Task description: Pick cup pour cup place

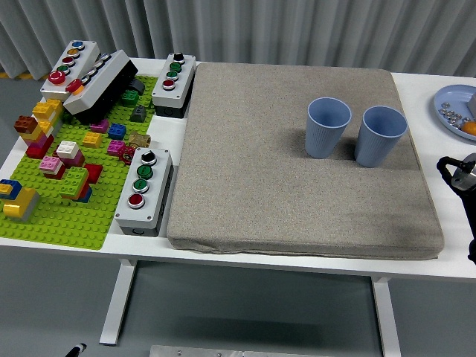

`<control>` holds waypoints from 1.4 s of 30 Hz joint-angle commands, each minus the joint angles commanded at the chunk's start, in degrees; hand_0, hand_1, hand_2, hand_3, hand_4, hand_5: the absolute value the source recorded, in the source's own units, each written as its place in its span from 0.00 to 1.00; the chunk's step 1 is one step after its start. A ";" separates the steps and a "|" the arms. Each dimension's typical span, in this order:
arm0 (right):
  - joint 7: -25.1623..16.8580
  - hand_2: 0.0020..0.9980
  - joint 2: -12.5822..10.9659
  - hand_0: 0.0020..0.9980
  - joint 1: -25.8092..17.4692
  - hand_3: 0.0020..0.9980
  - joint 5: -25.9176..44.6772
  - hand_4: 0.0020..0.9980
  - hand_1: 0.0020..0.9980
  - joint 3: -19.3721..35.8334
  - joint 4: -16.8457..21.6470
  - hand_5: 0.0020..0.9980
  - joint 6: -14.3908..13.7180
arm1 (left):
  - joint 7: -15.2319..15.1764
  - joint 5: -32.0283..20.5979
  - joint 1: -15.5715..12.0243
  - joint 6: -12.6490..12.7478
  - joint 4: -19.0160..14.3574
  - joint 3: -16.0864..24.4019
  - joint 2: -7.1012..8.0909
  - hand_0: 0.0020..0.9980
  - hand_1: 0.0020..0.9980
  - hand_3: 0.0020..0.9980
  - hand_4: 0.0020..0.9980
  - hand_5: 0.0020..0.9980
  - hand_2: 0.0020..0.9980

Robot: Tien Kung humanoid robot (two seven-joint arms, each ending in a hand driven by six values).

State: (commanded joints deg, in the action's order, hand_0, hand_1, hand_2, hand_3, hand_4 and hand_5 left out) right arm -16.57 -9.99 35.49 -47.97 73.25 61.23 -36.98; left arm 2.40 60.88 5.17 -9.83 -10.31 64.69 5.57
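Grey woven fabric is covering most of the white table (pixel 223 256) in front of me, a thick square mat (pixel 297 160) lying flat from the near edge towards the far one. My right hand (pixel 460 172) is just poking in at the right border of the picture, beside the mat's right side; only a black and metal part of it is showing, and I cannot tell how its fingers are standing. My left arm is staying out of sight except for a small black tip at the bottom left edge.

To the left of the mat, a bright green studded baseplate (pixel 67 201) is carrying loose toy bricks (pixel 63 160) in red, yellow, pink, blue and white. A grey push-button box (pixel 143 190) with black, green and red buttons is sitting between that baseplate and the mat's left edge.

Farther in, two light blue ribbed plastic cups are standing upright and mouth-up on the mat's far right part, the left cup (pixel 328 127) just beside the right cup (pixel 381 135), not touching.

At the far left, a second grey button box (pixel 174 82) is resting against the mat's far corner, and two longer control boxes (pixel 89 78) are lying tilted over the baseplate. At the far right edge, a light blue plate (pixel 446 111) is holding small metal pieces and something orange.
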 joint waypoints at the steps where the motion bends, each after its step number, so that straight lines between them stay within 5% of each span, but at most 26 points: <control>1: 0.00 0.88 -0.02 0.96 0.00 0.88 0.01 0.78 0.85 -0.04 0.00 1.00 0.00 | 0.00 -0.03 0.02 -0.01 0.00 -0.03 0.01 0.84 0.81 0.81 0.63 1.00 0.88; 42: 0.75 0.87 -0.20 0.96 -0.07 0.86 -0.71 0.77 0.85 -0.76 -0.09 1.00 1.22 | -0.29 -0.54 -0.04 0.11 0.00 0.07 0.19 0.84 0.81 0.81 0.63 1.00 0.89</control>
State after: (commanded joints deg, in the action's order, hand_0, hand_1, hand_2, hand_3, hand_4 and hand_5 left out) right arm -15.83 -10.19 35.42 -48.68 72.49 61.14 -35.76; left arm 2.11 60.34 5.14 -9.72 -10.31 64.76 5.76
